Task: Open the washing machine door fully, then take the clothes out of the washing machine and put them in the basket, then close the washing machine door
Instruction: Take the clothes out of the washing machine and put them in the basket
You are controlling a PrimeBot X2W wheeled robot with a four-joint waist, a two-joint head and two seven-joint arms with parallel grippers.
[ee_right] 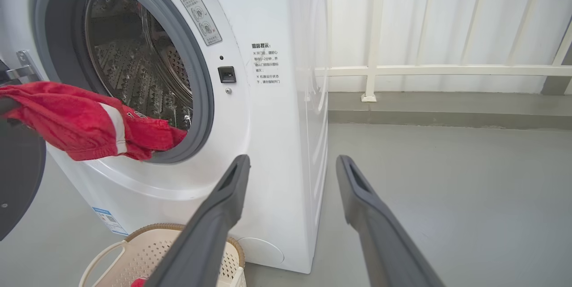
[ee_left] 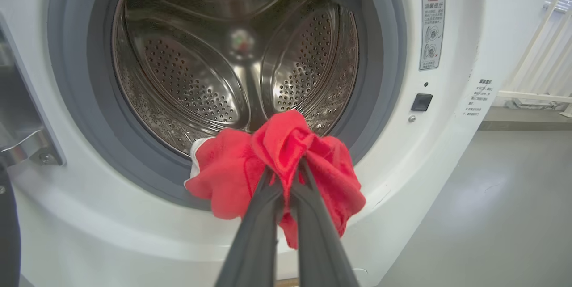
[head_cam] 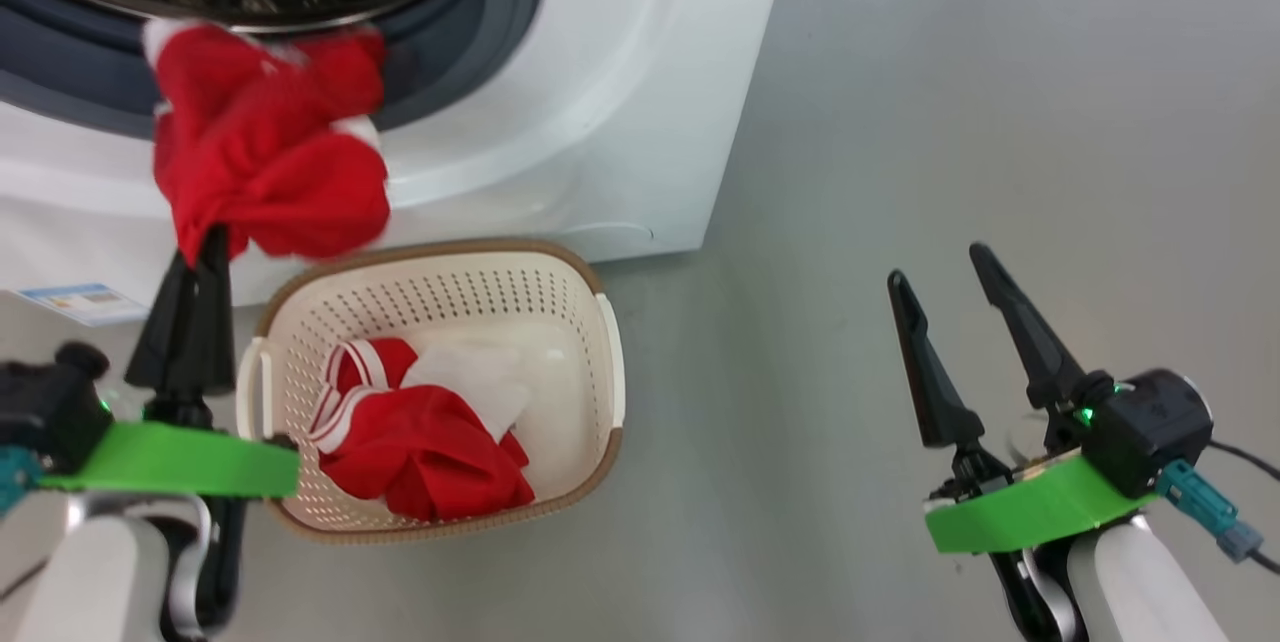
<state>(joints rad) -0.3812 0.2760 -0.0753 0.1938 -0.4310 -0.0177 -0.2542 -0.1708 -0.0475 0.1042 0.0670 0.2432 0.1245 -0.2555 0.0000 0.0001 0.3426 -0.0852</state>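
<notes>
1. Clothes point(head_cam: 265, 142) of bright red hang in a bunch from the mouth of the washing machine point(head_cam: 620, 122). They drape over the grey rubber ring point(ee_left: 384, 77) just outside the steel drum point(ee_left: 214, 77) and above the basket point(head_cam: 600, 322)
2. Left gripper point(head_cam: 205, 240) has its two dark fingers pressed together on a fold of that bunch, gripping it from below
3. A second red garment point(head_cam: 425, 452) with a red-and-white striped band lies inside the basket, on something white
4. The basket stands on the grey floor point(head_cam: 950, 72), just in front of the machine
5. Right gripper point(head_cam: 937, 264) hovers well off to the right over bare floor, fingers spread wide, holding nothing
6. The washing machine door point(ee_right: 18, 179) stands swung open, with its dark rim at the left edge of the right wrist view
</notes>
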